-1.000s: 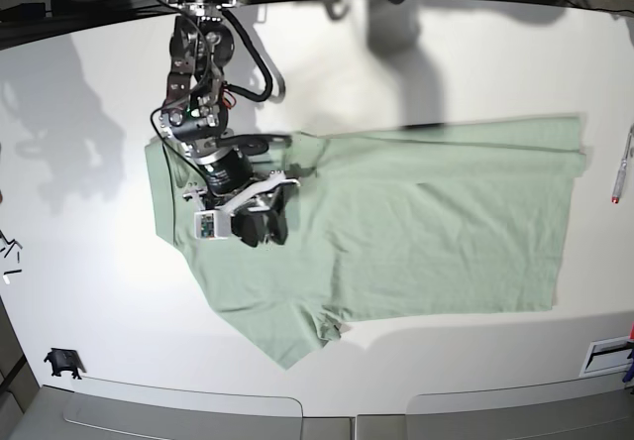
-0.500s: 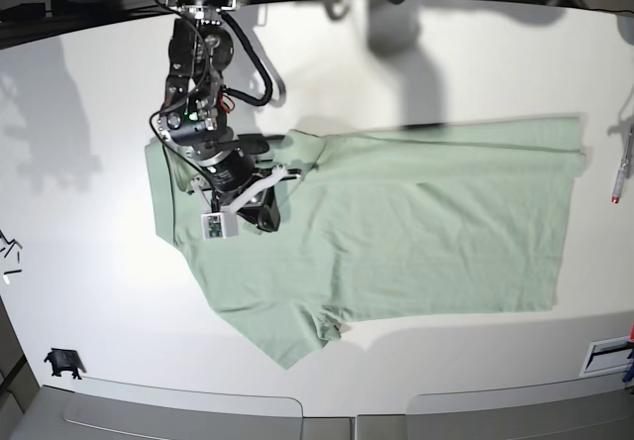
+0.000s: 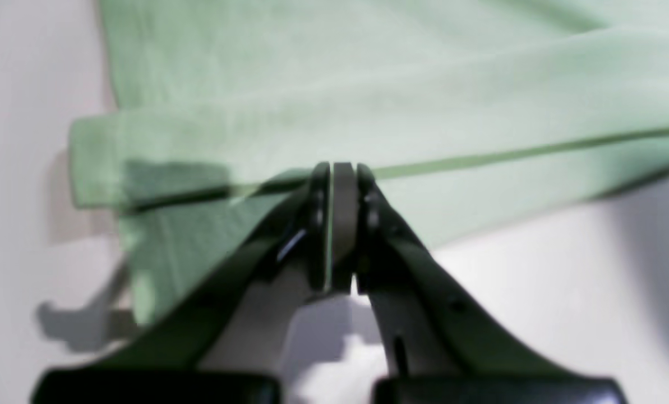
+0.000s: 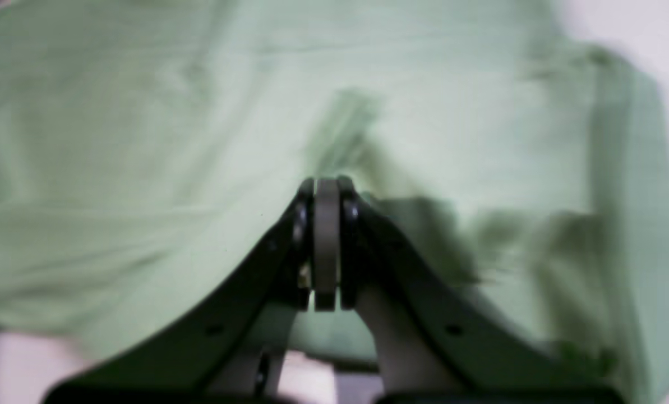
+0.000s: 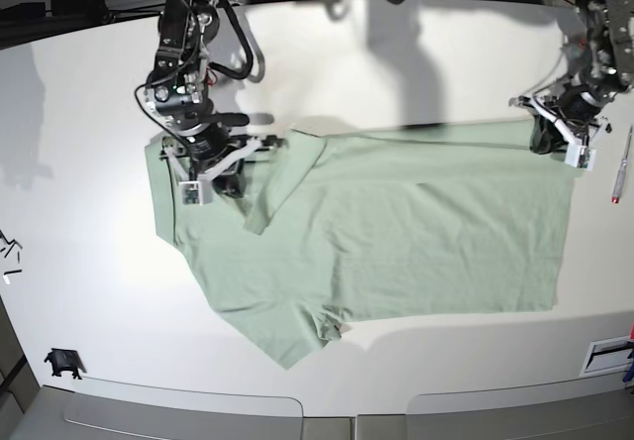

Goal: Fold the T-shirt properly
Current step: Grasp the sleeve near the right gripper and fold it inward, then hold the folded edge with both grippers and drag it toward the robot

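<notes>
The pale green T-shirt [image 5: 396,232] lies spread on the white table [image 5: 416,63], collar end to the left and hem to the right. My right gripper [image 5: 230,177] is shut and empty above the cloth near the collar and shoulder, and a flap of fabric slants down beside it. In the right wrist view the shut fingertips of the right gripper [image 4: 326,185] are above the blurred T-shirt [image 4: 143,140]. My left gripper [image 5: 547,135] is shut and empty above the upper hem corner. The left wrist view shows the left gripper [image 3: 334,168] shut above a folded edge of the T-shirt [image 3: 368,84].
A red and grey pen [image 5: 619,167] lies at the right edge of the table. A white box [image 5: 604,356] sits at the lower right. A small black object [image 5: 62,363] rests at the lower left, and small dark bits [image 5: 10,247] lie at the left edge.
My right gripper has shut and moved up and left, leaving the collar area in a slanted fold. My left arm has come into the base view, shut and empty above the hem corner.
</notes>
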Controlling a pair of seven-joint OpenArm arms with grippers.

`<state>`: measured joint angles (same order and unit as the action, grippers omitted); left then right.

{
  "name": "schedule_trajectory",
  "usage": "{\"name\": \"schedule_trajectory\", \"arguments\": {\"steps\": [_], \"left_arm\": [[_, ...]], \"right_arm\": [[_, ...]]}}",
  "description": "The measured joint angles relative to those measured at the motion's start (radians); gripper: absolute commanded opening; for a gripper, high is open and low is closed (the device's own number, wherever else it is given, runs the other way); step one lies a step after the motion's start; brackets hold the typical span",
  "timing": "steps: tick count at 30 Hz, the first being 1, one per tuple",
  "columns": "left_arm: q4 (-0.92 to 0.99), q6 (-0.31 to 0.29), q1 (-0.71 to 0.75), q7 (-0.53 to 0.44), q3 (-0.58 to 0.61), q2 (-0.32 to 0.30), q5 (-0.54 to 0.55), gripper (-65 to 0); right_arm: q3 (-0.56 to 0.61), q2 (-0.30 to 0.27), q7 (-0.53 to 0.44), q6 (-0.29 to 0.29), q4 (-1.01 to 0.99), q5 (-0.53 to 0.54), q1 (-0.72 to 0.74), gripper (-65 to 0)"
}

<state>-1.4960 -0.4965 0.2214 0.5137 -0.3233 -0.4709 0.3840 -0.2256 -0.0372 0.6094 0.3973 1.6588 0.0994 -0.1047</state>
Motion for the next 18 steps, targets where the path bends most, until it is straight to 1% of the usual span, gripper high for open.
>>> {"name": "schedule_trajectory", "arguments": {"steps": [2, 3, 5, 8, 9, 10, 12, 14, 16, 18], "left_arm": [[0.016, 0.056, -0.006, -0.034, 0.021, 0.011, -0.048, -65.0], [0.029, 0.066, -0.013, -0.035, 0.024, 0.016, -0.052, -65.0], [0.056, 0.066, -0.021, -0.037, 0.024, 0.016, -0.053, -65.0], [0.107, 0.066, -0.032, -0.05, 0.022, 0.015, -0.044, -65.0], [0.121, 0.063, -0.034, -0.05, 0.021, 0.013, -0.042, -65.0], [0.134, 0.063, -0.037, -0.041, 0.021, 0.013, -0.041, -65.0], [0.151, 0.059, -0.036, -0.033, 0.021, 0.013, -0.028, -65.0], [0.151, 0.058, -0.039, 0.008, 0.02, 0.013, -0.022, -65.0], [0.15, 0.054, -0.039, 0.024, 0.02, 0.012, -0.018, -65.0], [0.15, 0.054, -0.04, 0.053, 0.021, 0.01, 0.003, -65.0]], "right_arm": [[-0.014, -0.034, -0.031, 0.0, -0.027, 0.002, 0.0, -65.0], [-0.019, -0.051, -0.04, 0.0, -0.047, 0.003, 0.003, -65.0], [-0.019, -0.089, -0.041, 0.0, -0.108, 0.002, 0.019, -65.0], [-0.018, -0.13, -0.05, 0.0, -0.227, 0.006, 0.042, -65.0], [-0.018, -0.138, -0.085, 0.0, -0.265, 0.019, 0.045, -65.0], [-0.018, -0.15, -0.093, 0.0, -0.29, 0.026, 0.051, -65.0], [-0.019, -0.163, -0.096, 0.0, -0.323, 0.043, 0.061, -65.0], [-0.019, -0.163, -0.092, 0.0, -0.328, 0.069, 0.06, -65.0], [-0.019, -0.164, -0.066, -0.001, -0.325, 0.106, 0.058, -65.0], [-0.019, -0.166, -0.023, -0.001, -0.323, 0.115, 0.058, -65.0]]}}
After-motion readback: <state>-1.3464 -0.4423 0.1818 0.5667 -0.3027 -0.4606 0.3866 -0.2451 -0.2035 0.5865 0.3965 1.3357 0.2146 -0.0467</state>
